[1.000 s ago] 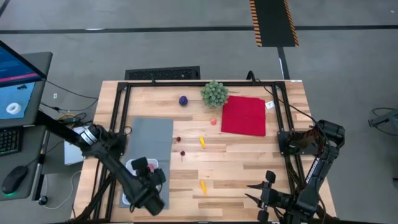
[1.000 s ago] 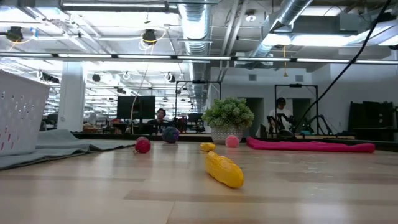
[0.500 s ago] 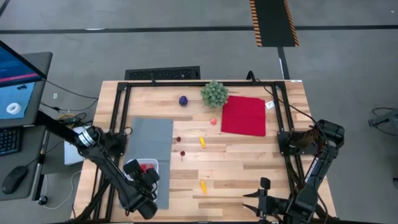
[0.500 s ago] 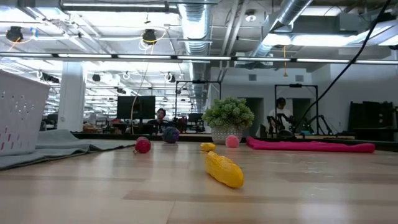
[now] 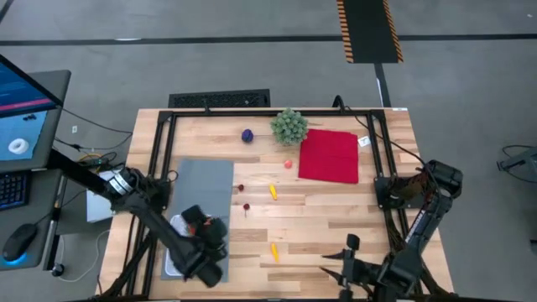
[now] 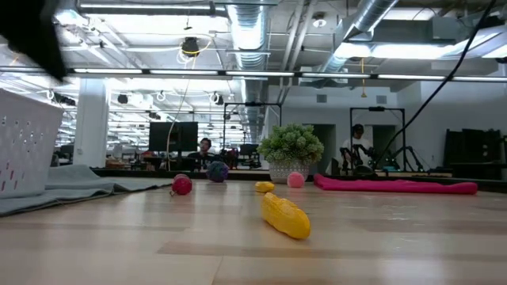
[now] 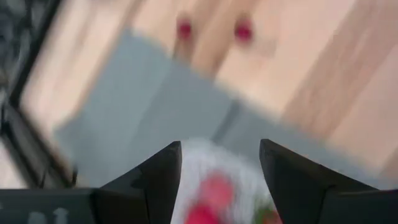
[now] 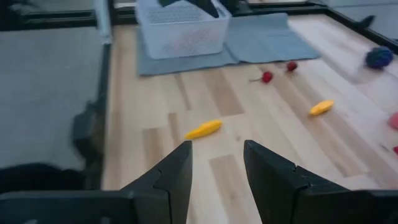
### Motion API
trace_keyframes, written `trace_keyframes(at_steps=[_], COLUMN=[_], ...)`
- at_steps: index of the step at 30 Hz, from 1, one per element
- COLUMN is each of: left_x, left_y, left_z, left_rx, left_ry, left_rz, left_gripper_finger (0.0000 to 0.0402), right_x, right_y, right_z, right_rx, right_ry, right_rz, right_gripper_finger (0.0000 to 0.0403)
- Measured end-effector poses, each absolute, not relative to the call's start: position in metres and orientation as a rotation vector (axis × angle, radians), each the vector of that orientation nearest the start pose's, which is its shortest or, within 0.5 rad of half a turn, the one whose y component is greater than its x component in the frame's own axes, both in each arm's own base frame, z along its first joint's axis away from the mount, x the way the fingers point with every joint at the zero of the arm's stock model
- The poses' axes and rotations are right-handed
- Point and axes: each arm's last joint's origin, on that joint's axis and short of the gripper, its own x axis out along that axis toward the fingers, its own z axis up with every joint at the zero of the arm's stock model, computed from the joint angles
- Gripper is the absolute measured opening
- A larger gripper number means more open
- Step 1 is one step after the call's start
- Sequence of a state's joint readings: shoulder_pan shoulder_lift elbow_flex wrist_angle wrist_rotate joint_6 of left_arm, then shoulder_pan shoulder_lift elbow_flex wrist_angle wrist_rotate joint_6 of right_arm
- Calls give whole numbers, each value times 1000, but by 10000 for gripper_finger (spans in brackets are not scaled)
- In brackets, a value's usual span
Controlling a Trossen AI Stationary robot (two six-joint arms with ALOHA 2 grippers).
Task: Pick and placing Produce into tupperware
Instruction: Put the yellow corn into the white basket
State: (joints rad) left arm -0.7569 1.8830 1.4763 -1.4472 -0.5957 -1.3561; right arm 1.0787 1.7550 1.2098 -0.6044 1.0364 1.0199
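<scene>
Blur hides most of what we see past the left gripper (image 7: 219, 163): its fingers (image 7: 163, 174) stand apart with nothing between them, and beneath the gap we make out only the pale smear of the tupperware (image 7: 239, 163) with red produce (image 7: 214, 190) inside, the pieces too soft to tell apart. From above, the left gripper (image 5: 204, 236) sits directly over the tupperware (image 5: 173, 252), which shows only as a white sliver on the grey mat (image 5: 201, 186); the arm covers the rest, so we cannot count what it holds. At table height the tupperware (image 6: 24, 142) is cut off at the frame edge, and a dark piece of arm crosses the corner above it. Beyond the mat, away from the tupperware, lie two small dark red pieces (image 5: 247, 206), one just off the mat's edge, then a yellow piece (image 5: 273, 191) and a second yellow piece (image 5: 274, 251), a pink piece (image 5: 288, 164) beside the red cloth (image 5: 329, 156), and the purple ball (image 5: 247, 135) near the green plant (image 5: 289, 126). The right gripper (image 5: 346, 260) waits well apart from the tupperware at the table's near edge, its fingers (image 8: 174, 171) spread and empty, with the second yellow piece lying ahead of them.
</scene>
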Motion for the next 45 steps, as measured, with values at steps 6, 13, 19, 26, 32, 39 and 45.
trace_keyframes(at_steps=[6, 13, 19, 26, 32, 39, 45], left_x=[289, 287, 275, 232, 185, 165, 165], left_y=[-218, -197, -145, -91, -70, -59, -55], left_z=[245, 288, 280, 266, 257, 255, 247], left_rx=[109, 77, -72, -279, -313, -330, -271], left_ry=[852, 734, 665, 377, -13, -195, -136], left_rz=[484, 335, 240, 67, 45, 89, 278], left_gripper_finger=[209, 175, 134, 92, 72, 73, 73], right_x=[207, 209, 208, 211, 227, 274, 323], right_y=[275, 272, 270, 260, 222, 170, 123], right_z=[211, 214, 215, 215, 224, 224, 227], right_rx=[-49, -179, -242, -288, -249, -96, 170], right_ry=[535, 487, 442, 466, 535, 760, 835], right_rz=[-270, -293, -336, -369, -507, -534, -371], right_gripper_finger=[169, 169, 169, 169, 169, 167, 153])
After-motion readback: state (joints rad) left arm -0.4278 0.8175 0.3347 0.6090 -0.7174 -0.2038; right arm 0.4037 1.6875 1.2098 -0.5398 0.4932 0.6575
